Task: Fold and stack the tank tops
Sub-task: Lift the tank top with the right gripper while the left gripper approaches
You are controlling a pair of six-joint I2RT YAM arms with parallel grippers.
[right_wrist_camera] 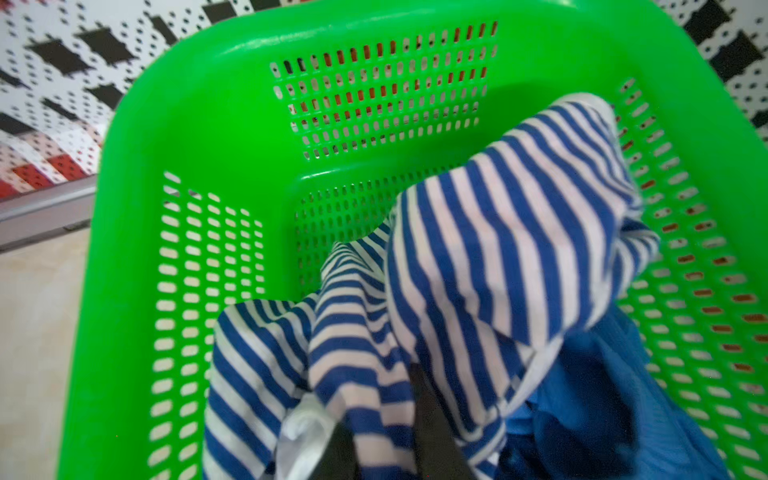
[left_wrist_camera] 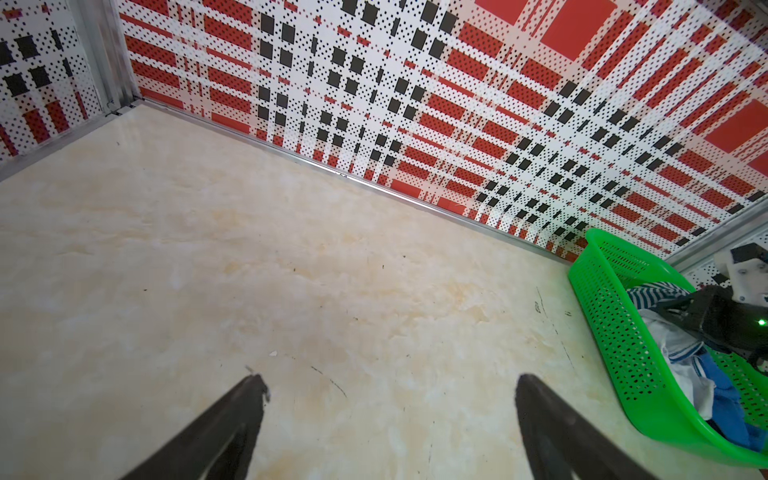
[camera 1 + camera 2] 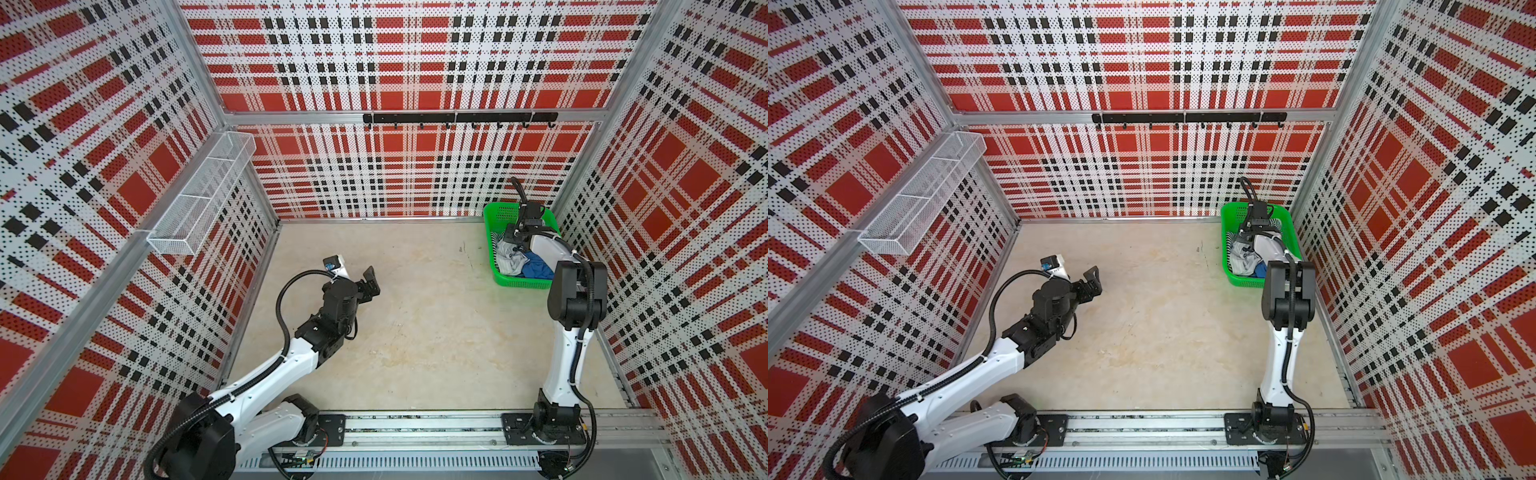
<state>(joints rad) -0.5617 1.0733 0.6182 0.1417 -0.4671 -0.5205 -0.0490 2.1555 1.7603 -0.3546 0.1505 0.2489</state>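
Observation:
A green mesh basket [image 3: 493, 257] [image 3: 1226, 249] [image 1: 199, 124] stands in the back right corner of the table and holds both tank tops in a crumpled heap. The striped tank top [image 3: 504, 258] [image 1: 498, 232] lies over the plain blue tank top [image 3: 536, 269] [image 1: 602, 395]. My right gripper [image 3: 509, 240] [image 1: 382, 411] reaches down into the basket and is shut on a fold of the striped top. Over the table's left middle my left gripper [image 3: 371, 282] [image 2: 390, 380] hangs open and empty, far from the basket [image 2: 598, 299].
A white wire shelf [image 3: 203, 195] juts from the left wall. A black hook rail [image 3: 457, 118] runs along the back wall. The arms' base rail [image 3: 415, 428] lies across the front edge. Patterned walls close three sides.

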